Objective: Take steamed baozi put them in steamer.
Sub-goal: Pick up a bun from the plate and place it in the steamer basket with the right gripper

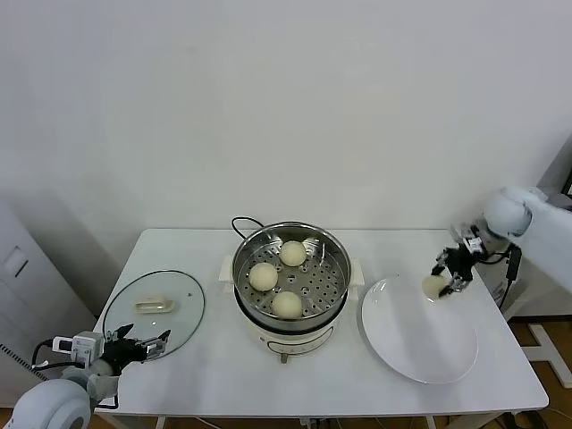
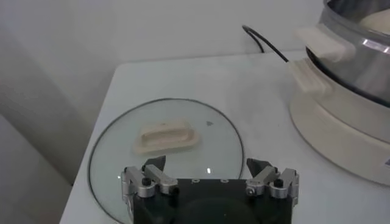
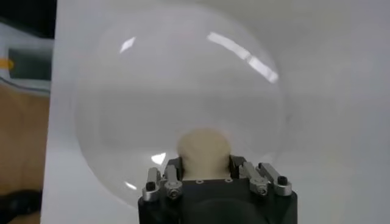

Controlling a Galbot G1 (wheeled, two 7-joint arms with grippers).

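Note:
Three cream-white baozi (image 1: pixel 287 278) lie on the perforated tray of the steel steamer (image 1: pixel 334 254) at the table's middle. A fourth baozi (image 1: pixel 434 286) (image 3: pixel 204 149) hangs just above the far right rim of the white plate (image 1: pixel 417 344) (image 3: pixel 122 103), with my right gripper (image 1: pixel 447 277) (image 3: pixel 204 165) shut on it, a finger pressed on either side. My left gripper (image 1: pixel 141 344) (image 2: pixel 207 165) stands open at the table's front left, over the near edge of the glass lid (image 1: pixel 154 313) (image 2: pixel 164 143), holding nothing.
The steamer's black cord (image 1: pixel 243 223) loops behind the pot toward the wall. The steamer's white base and side handle (image 2: pixel 323 45) show in the left wrist view, to the lid's side. The table's right edge lies close past the plate.

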